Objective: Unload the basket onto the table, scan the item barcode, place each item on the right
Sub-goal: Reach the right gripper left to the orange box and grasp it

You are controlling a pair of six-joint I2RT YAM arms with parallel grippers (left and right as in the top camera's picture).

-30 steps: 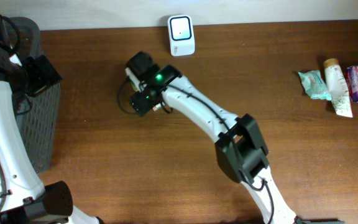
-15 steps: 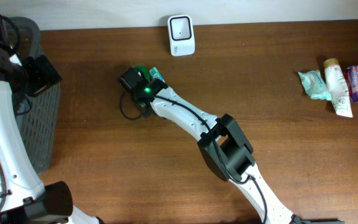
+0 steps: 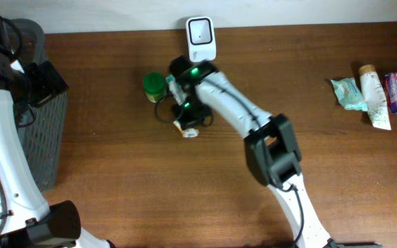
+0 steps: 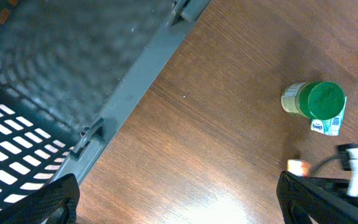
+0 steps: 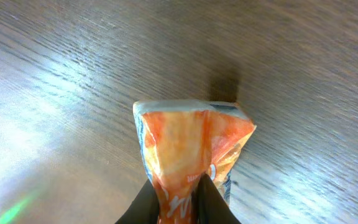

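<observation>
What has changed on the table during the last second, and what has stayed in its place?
The right gripper moved from above the green-lidded bottle to the robot's right and slightly toward the robot, then closed on the orange packet. The bottle, largely covered before, now shows. The scanner, the basket and the products at the far right stayed put.

Packet (image 5: pixel 188 146) before scanner (image 3: pixel 201 30), right of bottle (image 3: pixel 154 85)

Overhead: white scanner (image 3: pixel 200 38) at 12 o'clock of the table (image 3: pixel 116 186). Below it, the right gripper (image 3: pixel 187 124) pinches an orange-white packet (image 3: pixel 189 131). A green-capped bottle (image 3: pixel 154 85) lies at its 10 o'clock, a grey basket (image 3: pixel 43 145) at 9.
</observation>
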